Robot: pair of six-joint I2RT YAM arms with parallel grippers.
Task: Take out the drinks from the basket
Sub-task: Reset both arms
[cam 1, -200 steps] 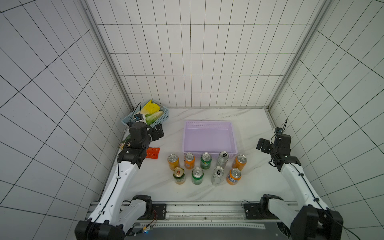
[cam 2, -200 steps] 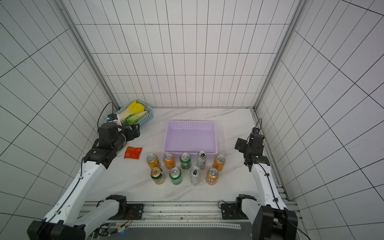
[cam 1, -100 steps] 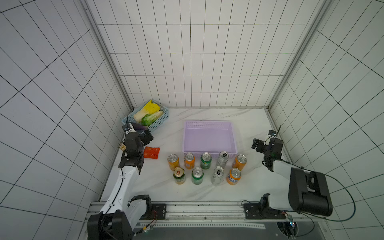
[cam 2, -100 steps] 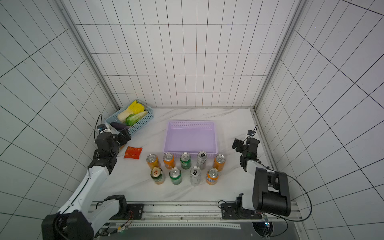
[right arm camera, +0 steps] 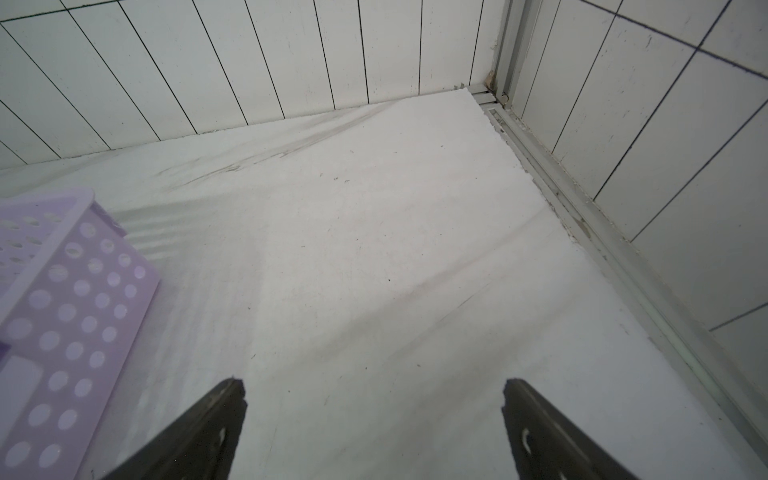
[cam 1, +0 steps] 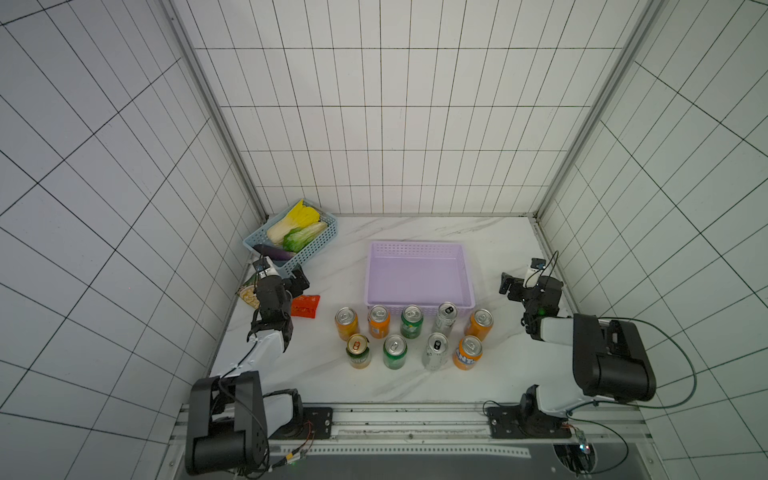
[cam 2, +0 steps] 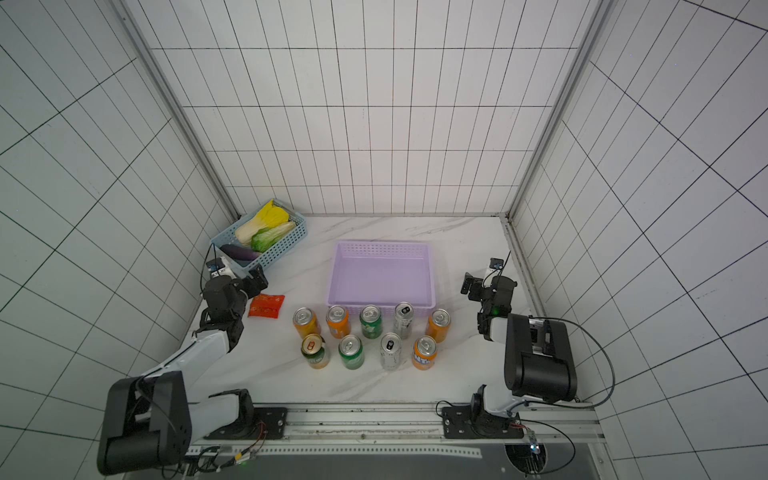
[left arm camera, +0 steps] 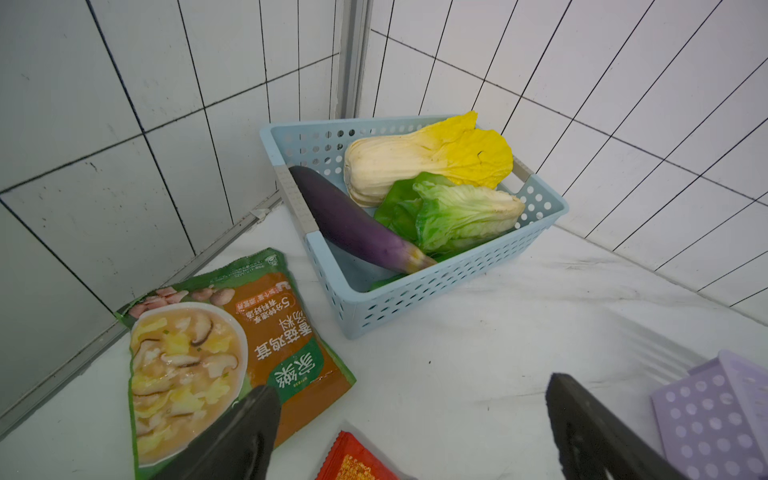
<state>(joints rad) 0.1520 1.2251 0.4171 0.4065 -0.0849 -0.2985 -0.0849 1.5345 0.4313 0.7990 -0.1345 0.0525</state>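
We judge the unloading step complete. The lilac basket (cam 1: 419,277) holds nothing, and all nine drink cans (cam 1: 411,322) stand upright on the counter (cam 1: 415,386) in two rows: five just beside the basket's near wall, four further out. The basket lies between the two hands. The cans sit inboard of both hands, well apart from either.

The left hand (left arm camera: 409,399) hangs with its jaws spread wide and nothing between them. Ahead of it lie a soup packet (left arm camera: 216,357), a red snack packet (left arm camera: 353,461) and the light-blue vegetable basket (left arm camera: 415,299). The right hand (right arm camera: 374,388) is likewise spread wide and empty over bare counter, with the lilac basket's corner to its inner side.

No can remains to be lifted. The next move takes the left hand down to the soup packet, clear of the rows, so that no link tips a can.
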